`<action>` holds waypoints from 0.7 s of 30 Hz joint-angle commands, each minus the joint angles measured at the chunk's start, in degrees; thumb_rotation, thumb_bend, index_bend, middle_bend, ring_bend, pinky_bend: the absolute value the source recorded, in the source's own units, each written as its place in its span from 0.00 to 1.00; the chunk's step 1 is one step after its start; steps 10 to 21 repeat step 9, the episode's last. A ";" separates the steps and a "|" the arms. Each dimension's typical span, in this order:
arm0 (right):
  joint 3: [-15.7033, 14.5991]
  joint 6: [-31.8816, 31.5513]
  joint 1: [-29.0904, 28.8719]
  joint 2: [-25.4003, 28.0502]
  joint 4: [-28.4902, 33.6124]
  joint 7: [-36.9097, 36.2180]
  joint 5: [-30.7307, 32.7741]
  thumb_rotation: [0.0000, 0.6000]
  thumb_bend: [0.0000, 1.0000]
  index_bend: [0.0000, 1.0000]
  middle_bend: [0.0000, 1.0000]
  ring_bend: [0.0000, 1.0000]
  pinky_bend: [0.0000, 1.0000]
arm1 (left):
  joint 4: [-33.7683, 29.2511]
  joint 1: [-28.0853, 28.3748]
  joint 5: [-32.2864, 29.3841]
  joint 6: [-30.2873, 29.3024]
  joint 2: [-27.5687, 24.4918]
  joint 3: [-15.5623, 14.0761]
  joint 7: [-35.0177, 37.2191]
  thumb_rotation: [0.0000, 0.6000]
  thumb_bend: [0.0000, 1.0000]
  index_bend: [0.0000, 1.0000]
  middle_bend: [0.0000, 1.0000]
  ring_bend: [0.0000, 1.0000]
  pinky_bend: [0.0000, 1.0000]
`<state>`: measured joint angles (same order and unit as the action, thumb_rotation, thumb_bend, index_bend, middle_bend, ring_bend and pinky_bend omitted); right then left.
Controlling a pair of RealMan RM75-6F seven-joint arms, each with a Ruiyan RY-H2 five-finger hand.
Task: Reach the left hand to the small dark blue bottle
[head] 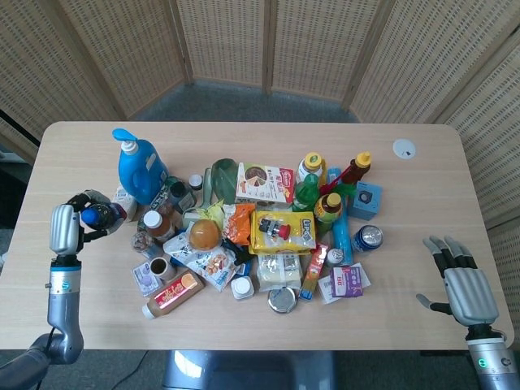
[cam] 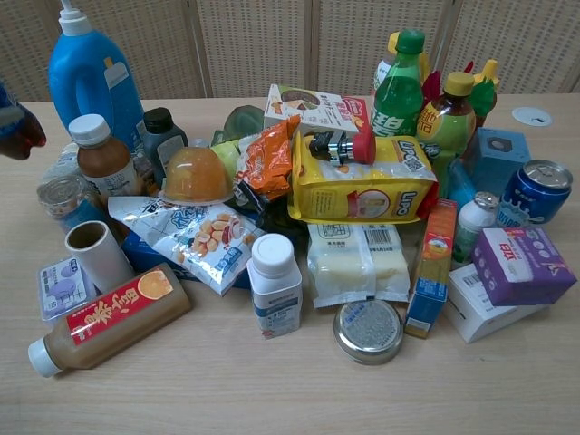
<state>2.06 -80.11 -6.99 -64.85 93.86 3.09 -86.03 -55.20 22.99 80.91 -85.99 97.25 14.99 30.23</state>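
While the clutter sits heaped mid-table, the left hand holds the dark bottle at the table's left side, fingers wrapped round it, blue cap pointing away from the pile. From the chest view only the bottle's dark base shows at the left edge, raised clear of the tabletop (the hand itself is out of that frame). It hangs just left of the blue jug and the brown white-capped bottle, apart from both.

Over at the table's right edge, the right hand rests palm down with fingers spread, gripping nothing, well apart from the pile; the nearest thing to it is the blue can.

Nearer the front edge lie a tan drink bottle on its side and a round tin.
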 commanded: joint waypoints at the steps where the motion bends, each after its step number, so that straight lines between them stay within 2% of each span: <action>1: -0.03 -0.04 0.03 0.01 0.07 0.07 -0.03 1.00 0.00 0.00 0.00 0.00 0.00 | -14.54 -0.74 1.89 -4.74 -8.84 2.33 -6.84 1.00 0.20 0.86 0.79 0.74 0.74; 4: -0.02 -0.24 0.08 0.01 0.11 -0.02 -0.15 1.00 0.00 0.00 0.00 0.00 0.00 | -20.20 -0.89 2.08 -5.42 -11.63 3.17 -9.67 1.00 0.20 0.86 0.79 0.74 0.74; 9: -0.05 -0.32 0.11 0.05 0.15 -0.04 -0.25 1.00 0.00 0.00 0.00 0.00 0.00 | -25.22 -0.82 1.61 -5.57 -13.82 4.26 -12.21 1.00 0.20 0.86 0.79 0.74 0.74; 21: -0.05 -0.32 0.11 0.05 0.15 -0.04 -0.25 1.00 0.00 0.00 0.00 0.00 0.00 | -25.22 -0.82 1.61 -5.57 -13.82 4.26 -12.21 1.00 0.20 0.86 0.79 0.74 0.74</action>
